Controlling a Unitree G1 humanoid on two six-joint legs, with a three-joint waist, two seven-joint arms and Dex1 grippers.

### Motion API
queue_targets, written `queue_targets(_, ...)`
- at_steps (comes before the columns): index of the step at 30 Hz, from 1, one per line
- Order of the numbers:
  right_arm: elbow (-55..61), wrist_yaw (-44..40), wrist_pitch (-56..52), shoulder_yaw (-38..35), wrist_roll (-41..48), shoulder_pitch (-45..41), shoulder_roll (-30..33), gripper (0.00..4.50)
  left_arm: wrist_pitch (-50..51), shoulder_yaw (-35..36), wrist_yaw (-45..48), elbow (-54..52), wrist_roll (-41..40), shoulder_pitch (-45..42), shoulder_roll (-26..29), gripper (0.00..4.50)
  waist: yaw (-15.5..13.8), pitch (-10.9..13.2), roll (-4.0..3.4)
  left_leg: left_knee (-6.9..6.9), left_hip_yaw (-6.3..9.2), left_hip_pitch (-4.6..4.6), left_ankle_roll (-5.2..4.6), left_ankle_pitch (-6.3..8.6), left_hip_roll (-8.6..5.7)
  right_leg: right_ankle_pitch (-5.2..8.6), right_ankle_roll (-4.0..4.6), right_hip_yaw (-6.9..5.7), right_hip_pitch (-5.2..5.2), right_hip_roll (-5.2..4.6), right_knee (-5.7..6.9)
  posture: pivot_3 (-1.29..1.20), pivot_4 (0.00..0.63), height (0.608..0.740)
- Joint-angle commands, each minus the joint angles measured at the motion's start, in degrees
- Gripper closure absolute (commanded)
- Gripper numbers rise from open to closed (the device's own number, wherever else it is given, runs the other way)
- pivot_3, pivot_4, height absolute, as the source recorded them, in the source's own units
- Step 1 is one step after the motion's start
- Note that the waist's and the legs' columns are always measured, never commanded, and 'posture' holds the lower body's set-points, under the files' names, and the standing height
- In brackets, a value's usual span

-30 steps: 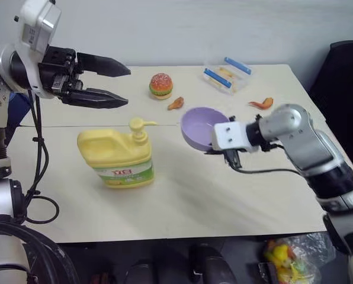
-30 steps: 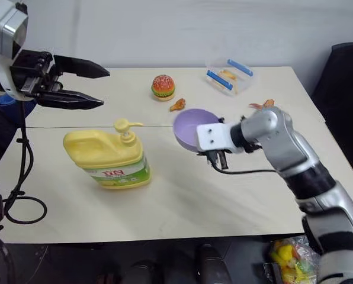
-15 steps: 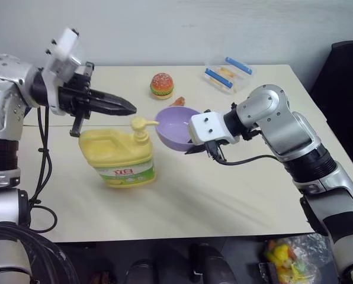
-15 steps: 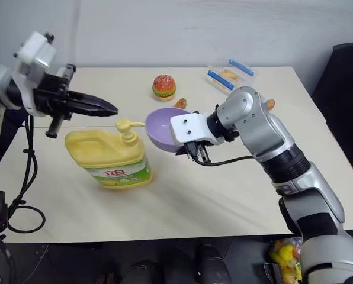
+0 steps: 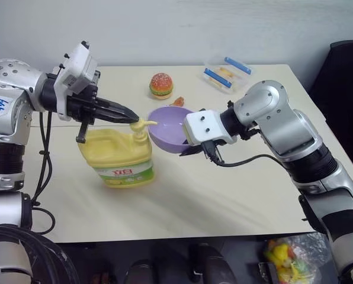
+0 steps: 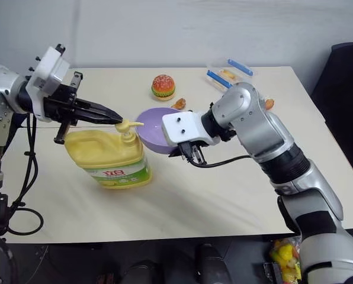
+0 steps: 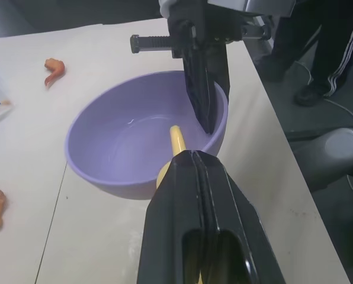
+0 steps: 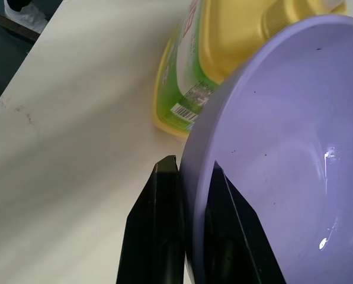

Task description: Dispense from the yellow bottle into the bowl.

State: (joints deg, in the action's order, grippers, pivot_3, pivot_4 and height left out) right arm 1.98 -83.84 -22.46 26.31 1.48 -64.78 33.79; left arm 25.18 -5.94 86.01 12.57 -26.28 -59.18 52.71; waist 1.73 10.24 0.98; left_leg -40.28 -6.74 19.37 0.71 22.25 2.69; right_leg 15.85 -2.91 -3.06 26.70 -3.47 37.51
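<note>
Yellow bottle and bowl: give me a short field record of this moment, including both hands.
yellow bottle: upright on the table, pump spout pointing toward the bowl
bowl: lifted, rim at the spout
right hand: shut on the bowl's rim
left hand: shut, tips on the pump top
beyond: toy burger, clear container

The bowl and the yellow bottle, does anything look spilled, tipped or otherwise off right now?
Nothing spilled. The bowl hangs tilted, its rim pinched by the right gripper, under the pump spout of the upright yellow bottle.

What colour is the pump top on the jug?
Yellow, like the jug's pump top; clearest in the left eye view.
</note>
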Motion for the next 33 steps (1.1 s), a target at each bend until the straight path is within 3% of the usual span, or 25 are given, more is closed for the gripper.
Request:
queue_targets(1, 0.87, 0.45, 0.27, -1.75, 0.53, -2.02, -0.07, 4.50, -2.22, -0.33, 3.91, 0.62, 1.57, 0.41, 0.39, 4.49, 0.02, 0.00, 0.00, 0.00, 0.00, 0.00, 0.00, 0.00, 0.00, 0.00, 0.00, 0.00, 0.00, 0.00, 0.00, 0.00, 0.150, 0.740)
queue_targets(19, 2.89, -0.03, 2.21, -0.82, -0.51, -1.15, 0.79, 4.50, -7.12, -5.93, 3.97, 2.29, 6.82, 2.06, -0.81, 4.49, -0.03, -0.01, 0.00, -0.03, -0.01, -0.16, -0.01, 0.00, 0.01, 0.00, 0.00, -0.01, -0.07, -0.02, 0.12, 0.00, 0.150, 0.740)
queue_targets(33, 3.99, 0.45, 4.85, -0.65, -2.70, 0.07, 1.14, 4.50, -5.23, -8.80, 3.52, 2.14, 9.24, 7.28, -0.22, 4.49, 0.00, -0.29, -0.30, -0.02, -0.02, -0.37, -0.02, 0.01, 0.00, 0.00, 0.00, 0.01, -0.23, 0.00, 0.12, 0.00, 0.150, 0.740)
